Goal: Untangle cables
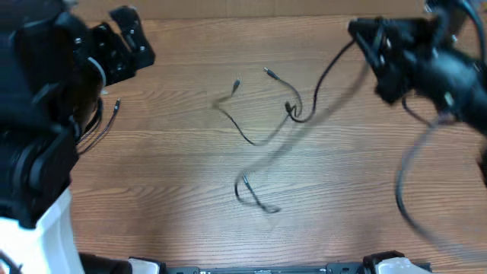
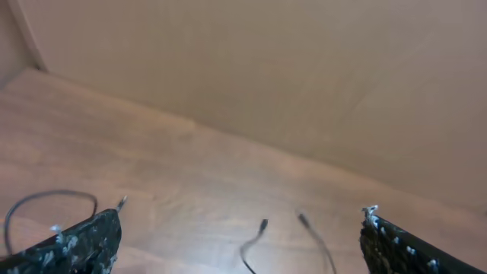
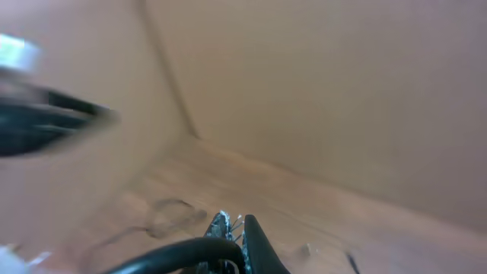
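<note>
Currently, your left gripper [image 2: 242,221] is holding its fingers [image 2: 91,236] wide apart, gripping nothing, above the table [image 2: 190,167]. Your right gripper [image 3: 234,222] is pressing its fingers [image 3: 259,251] almost together on a black strand of the cables [image 1: 291,109]. The cables are lying in loose loops near the table's middle, with their plug ends spread apart. One strand is rising toward the right gripper, which is appearing blurred in the overhead view.
</note>
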Controlling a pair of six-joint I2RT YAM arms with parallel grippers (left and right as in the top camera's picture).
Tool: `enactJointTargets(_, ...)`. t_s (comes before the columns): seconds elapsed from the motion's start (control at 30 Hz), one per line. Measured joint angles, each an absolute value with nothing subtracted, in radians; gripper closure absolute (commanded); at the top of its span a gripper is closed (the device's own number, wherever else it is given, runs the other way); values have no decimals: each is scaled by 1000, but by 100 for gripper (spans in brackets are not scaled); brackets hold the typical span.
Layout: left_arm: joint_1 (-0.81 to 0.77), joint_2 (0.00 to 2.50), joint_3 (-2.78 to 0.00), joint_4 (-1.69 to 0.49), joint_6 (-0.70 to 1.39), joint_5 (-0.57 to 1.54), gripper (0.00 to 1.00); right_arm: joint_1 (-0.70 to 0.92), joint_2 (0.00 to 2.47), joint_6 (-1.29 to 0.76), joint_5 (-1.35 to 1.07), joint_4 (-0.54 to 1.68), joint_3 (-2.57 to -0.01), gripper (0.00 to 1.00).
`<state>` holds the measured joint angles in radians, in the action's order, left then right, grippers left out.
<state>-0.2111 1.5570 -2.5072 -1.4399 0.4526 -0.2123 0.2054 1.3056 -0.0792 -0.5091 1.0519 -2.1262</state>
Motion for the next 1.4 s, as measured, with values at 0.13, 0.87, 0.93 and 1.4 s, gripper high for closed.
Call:
enactJointTargets(0.13, -211, 1597, -2507, -1506, 440, -198, 1, 237, 1198, -104, -457, 1009, -2149, 96)
enactJointTargets(0.87, -215, 1621, -2507, -1562, 430, 63, 15, 131, 1592, 410, 322, 206, -2135, 95)
enactJointTargets(0.93, -215, 1621, -2507, -1569, 429, 49, 16, 27, 1597, 446, 315, 128, -2136, 93)
enactJointTargets(1.4, -215, 1621, -2507, -1557, 358, -46, 14, -548, 2035, 282, 133, -45, -2183, 93)
